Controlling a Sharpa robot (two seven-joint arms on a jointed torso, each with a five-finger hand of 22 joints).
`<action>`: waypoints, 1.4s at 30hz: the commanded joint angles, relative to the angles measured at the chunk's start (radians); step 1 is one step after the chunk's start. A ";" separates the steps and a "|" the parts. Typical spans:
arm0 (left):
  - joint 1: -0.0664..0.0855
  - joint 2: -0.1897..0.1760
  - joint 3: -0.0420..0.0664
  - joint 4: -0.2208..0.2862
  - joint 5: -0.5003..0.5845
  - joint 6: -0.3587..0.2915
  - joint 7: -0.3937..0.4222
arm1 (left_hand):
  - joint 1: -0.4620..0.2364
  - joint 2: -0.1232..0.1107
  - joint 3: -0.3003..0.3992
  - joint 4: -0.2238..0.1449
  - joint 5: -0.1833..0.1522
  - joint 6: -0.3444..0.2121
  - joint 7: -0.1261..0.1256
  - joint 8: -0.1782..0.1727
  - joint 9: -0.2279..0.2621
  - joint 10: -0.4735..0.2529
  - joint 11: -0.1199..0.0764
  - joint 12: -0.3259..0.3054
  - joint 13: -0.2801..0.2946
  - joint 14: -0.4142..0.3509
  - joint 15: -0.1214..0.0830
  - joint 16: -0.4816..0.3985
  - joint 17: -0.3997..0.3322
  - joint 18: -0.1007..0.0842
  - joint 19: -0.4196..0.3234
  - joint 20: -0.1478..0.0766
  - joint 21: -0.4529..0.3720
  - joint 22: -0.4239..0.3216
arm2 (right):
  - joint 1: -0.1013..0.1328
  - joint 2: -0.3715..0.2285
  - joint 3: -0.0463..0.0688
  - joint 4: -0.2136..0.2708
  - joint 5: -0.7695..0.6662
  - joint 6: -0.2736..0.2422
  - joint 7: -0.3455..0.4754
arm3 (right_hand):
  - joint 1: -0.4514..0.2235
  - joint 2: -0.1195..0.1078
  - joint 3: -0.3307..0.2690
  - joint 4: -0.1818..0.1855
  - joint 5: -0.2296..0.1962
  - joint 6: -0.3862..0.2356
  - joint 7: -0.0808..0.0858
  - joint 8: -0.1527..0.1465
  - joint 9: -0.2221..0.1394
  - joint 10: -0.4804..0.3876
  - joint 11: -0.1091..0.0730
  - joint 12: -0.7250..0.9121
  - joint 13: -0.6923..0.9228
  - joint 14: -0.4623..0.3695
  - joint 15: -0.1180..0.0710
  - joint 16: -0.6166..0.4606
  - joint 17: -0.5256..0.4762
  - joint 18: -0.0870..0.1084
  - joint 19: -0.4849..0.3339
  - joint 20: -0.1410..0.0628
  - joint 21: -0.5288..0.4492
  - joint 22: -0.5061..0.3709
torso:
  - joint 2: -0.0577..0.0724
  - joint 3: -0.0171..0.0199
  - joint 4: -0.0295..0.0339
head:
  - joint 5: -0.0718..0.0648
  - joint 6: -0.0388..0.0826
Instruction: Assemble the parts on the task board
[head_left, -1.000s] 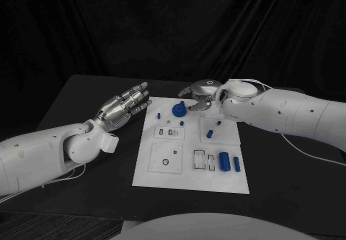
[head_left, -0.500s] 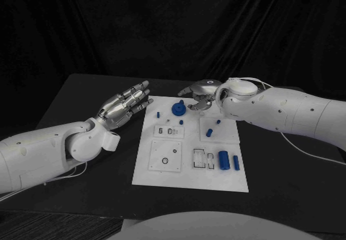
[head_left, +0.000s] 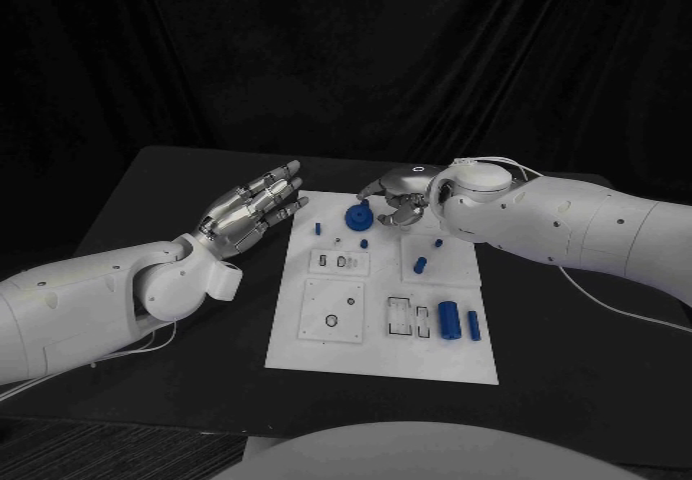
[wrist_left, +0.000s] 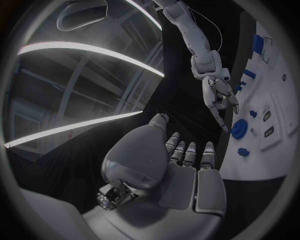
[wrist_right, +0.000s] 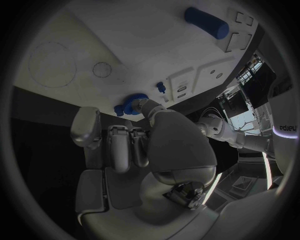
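In the upper middle of the frame, the right hand (head_left: 400, 196) curls its fingers down at the blue round part (head_left: 356, 217); whether it grips is not clear. This part sits at the top of the white task board (head_left: 378, 355). The left hand (head_left: 248, 212) is open, fingers apart, beside the board's upper left edge.

The left arm comes in low from the left side of the head view, its forearm angled up toward the table's middle. Its left hand (head_left: 251, 208) is held flat and open, palm turned upward and inward, fingers extended side by side and empty; the left wrist view shows the same straight fingers (wrist_left: 189, 152) reaching forward. The right arm enters from the right, bent at the wrist so that the right hand (head_left: 400, 194) points down and toward the left. Its fingers are curled inward, and the right wrist view shows the thumb and one finger apart from the others.
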 joint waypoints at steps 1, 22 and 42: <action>-0.001 0.002 0.001 0.001 0.000 0.013 0.010 | 0.005 0.005 0.004 0.000 0.005 -0.005 0.001 0.004 0.001 0.001 0.000 0.005 0.001 -0.002 0.006 -0.004 -0.001 0.018 0.003 0.007 -0.006 -0.002 | -0.004 0.000 0.000 0.000 -0.003 0.033 -0.019 | 0.006 -0.004 0.010 -0.002 0.004 0.013 -0.001 0.005 0.002 0.105 -0.008 0.004 0.263 0.085 -0.006 -0.005 0.226 0.012 -0.007 -0.002 -0.007 0.069 | 0.000 -0.0007 0.0004 | -0.001 -0.001; -0.002 0.005 0.001 -0.005 0.000 0.015 0.008 | 0.006 0.007 0.011 -0.004 0.007 -0.006 0.000 0.004 0.001 0.000 0.001 0.005 0.001 -0.002 0.006 -0.004 -0.001 0.018 0.003 0.007 -0.006 -0.002 | -0.010 -0.017 0.000 0.009 -0.003 0.031 -0.019 | -0.005 0.000 0.080 -0.049 -0.022 0.334 0.047 0.086 0.071 0.105 0.021 0.004 0.263 0.085 0.013 -0.003 0.228 0.010 -0.005 0.011 -0.013 0.092 | -0.001 -0.0003 -0.0039 | 0.005 -0.005; -0.003 -0.005 0.001 -0.001 0.000 0.013 0.005 | 0.007 0.007 0.013 -0.005 0.007 -0.006 0.000 0.005 0.001 0.000 0.001 0.006 0.001 -0.002 0.006 -0.004 -0.001 0.018 0.003 0.007 -0.006 -0.002 | 0.046 -0.185 0.000 0.161 -0.002 -0.130 -0.022 | -0.059 0.019 -0.030 0.015 -0.351 0.341 0.058 0.120 0.162 0.105 0.032 0.004 0.263 0.088 0.024 -0.001 0.229 0.009 0.023 0.027 -0.014 0.106 | -0.002 -0.0012 -0.0041 | -0.003 -0.005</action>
